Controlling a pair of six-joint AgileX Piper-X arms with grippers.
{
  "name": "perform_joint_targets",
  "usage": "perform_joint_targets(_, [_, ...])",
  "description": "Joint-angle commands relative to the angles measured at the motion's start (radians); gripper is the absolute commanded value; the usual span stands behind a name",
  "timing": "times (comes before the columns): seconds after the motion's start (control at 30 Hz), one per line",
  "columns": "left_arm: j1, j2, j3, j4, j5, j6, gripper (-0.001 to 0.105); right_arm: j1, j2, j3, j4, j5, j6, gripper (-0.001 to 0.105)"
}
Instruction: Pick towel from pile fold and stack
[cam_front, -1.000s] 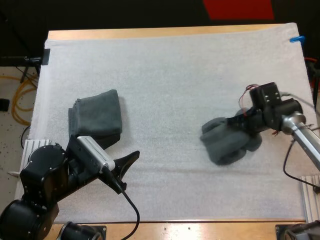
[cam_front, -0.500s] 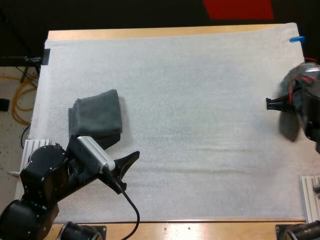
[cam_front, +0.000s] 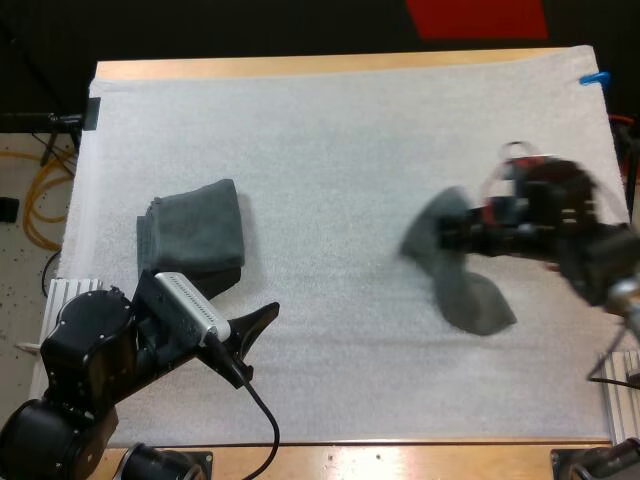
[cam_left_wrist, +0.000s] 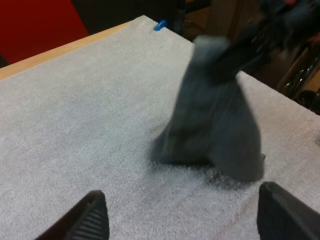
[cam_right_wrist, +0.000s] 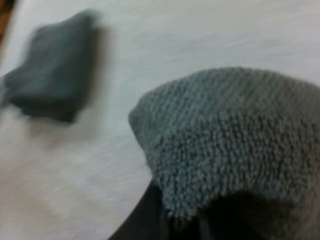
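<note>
The crumpled towel (cam_front: 462, 285) is clamped at its upper end by the right gripper (cam_front: 452, 238), whose black fingers (cam_right_wrist: 144, 216) are pressed together on the cloth; in the right wrist view the terry fabric is seen draped over them. The rest of the towel hangs below the gripper in a loose cone; whether its lower end is touching the white mat (cam_front: 350, 150) or is held just above it cannot be told, since the cloth is blurred. The left gripper (cam_front: 258, 345) is seen well apart from the right one; its two fingers are spread wide, with nothing held between them and nothing touched; they are pointed across the mat towards the hanging towel. Just beside the left gripper, behind its fingers, a folded towel (cam_front: 195, 235) is laid flat on the mat; from the right gripper it is seen far off, beyond the held cloth. The mat is spread over the wooden table (cam_front: 300, 66).
</note>
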Motion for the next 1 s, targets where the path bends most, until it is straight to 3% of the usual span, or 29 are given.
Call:
perform_joint_targets(0.0, [-0.004, 0.001, -0.009, 0.005, 0.007, -0.01, 0.062, 0.044, 0.018, -0.008, -0.069, -0.055, 0.021, 0.0])
perform_joint_targets(0.1, [-0.004, 0.001, -0.009, 0.005, 0.007, -0.01, 0.062, 0.163, 0.08, -0.019, -0.161, -0.04, 0.026, 0.0])
perform_joint_targets(0.2, [-0.004, 0.001, -0.009, 0.005, 0.007, -0.01, 0.062, 0.266, 0.128, -0.053, -0.233, -0.011, 0.023, 0.01])
perform_joint_targets(0.3, [-0.004, 0.001, -0.009, 0.005, 0.007, -0.01, 0.062, 0.328, 0.17, -0.111, -0.248, 0.028, 0.008, 0.037])
perform_joint_targets(0.37, [-0.004, 0.001, -0.009, 0.005, 0.007, -0.01, 0.062, 0.352, 0.2, -0.156, -0.247, 0.035, -0.007, 0.063])
perform_joint_targets(0.43, [-0.004, 0.001, -0.009, 0.005, 0.007, -0.01, 0.062, 0.359, 0.215, -0.188, -0.23, 0.035, -0.007, 0.074])
perform_joint_targets(0.53, [-0.004, 0.001, -0.009, 0.01, 0.007, -0.01, 0.062, 0.358, 0.216, -0.217, -0.175, 0.056, -0.01, 0.075])
perform_joint_targets(0.77, [-0.004, 0.001, -0.009, 0.025, 0.007, -0.01, 0.062, 0.357, 0.214, -0.253, 0.083, 0.311, -0.148, 0.07])
perform_joint_targets(0.97, [-0.004, 0.001, -0.009, 0.028, 0.007, -0.01, 0.062, 0.357, 0.214, -0.247, 0.348, 0.488, -0.164, 0.07])
